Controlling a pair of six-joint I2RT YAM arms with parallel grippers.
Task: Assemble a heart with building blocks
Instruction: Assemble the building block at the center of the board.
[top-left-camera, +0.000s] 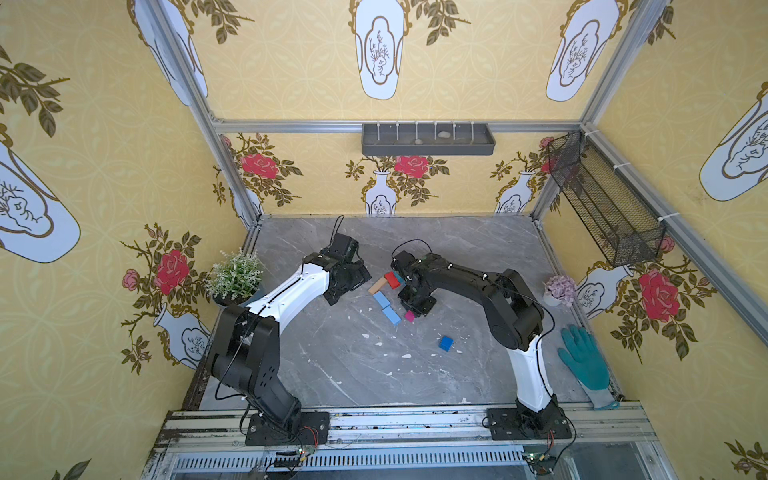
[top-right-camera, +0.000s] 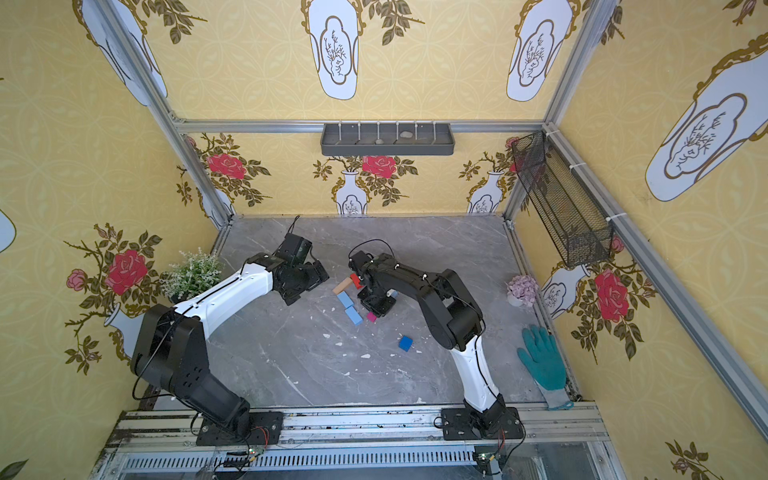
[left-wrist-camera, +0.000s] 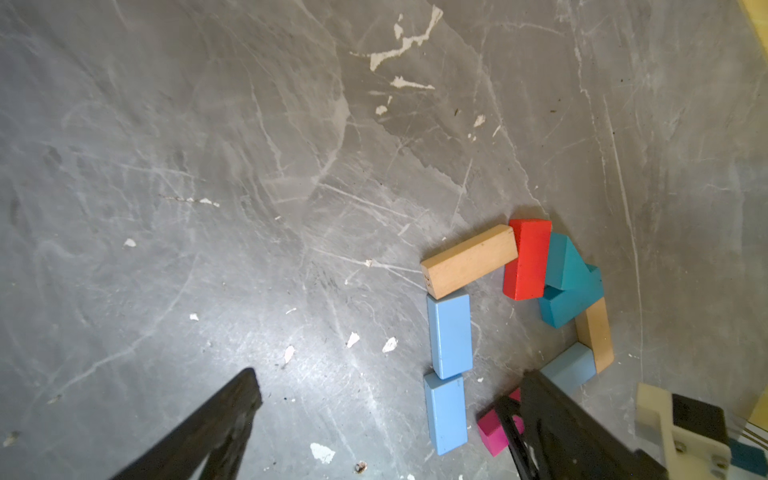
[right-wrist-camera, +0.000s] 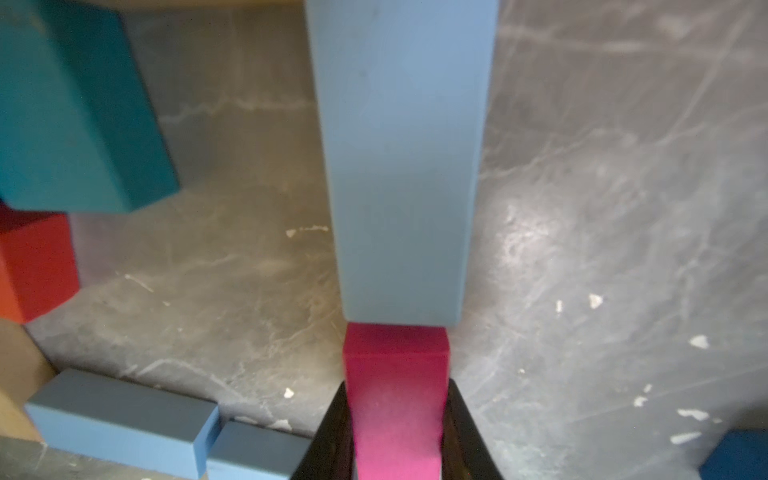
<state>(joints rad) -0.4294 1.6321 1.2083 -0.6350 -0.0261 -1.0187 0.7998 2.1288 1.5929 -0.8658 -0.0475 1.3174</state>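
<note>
A partial heart outline of building blocks lies mid-table. In the left wrist view it runs from two light blue blocks (left-wrist-camera: 449, 332) through a tan block (left-wrist-camera: 469, 259), a red block (left-wrist-camera: 527, 259), teal blocks (left-wrist-camera: 571, 286) and a second tan block (left-wrist-camera: 598, 336) to a third light blue block (left-wrist-camera: 569, 368). My right gripper (right-wrist-camera: 397, 384) is shut on the magenta block (right-wrist-camera: 397, 365), whose end meets that third light blue block (right-wrist-camera: 399, 166). My left gripper (left-wrist-camera: 386, 374) hangs open beside the outline and holds nothing. The dark-blue cube (top-left-camera: 446, 343) sits apart, nearer the front.
A green glove (top-left-camera: 584, 365) lies at the right edge, with a pink flower pot (top-left-camera: 560, 291) behind it. A white-flowered plant (top-left-camera: 235, 276) stands at the left wall. A mesh basket (top-left-camera: 602, 199) and a grey shelf tray (top-left-camera: 428, 139) hang on the walls.
</note>
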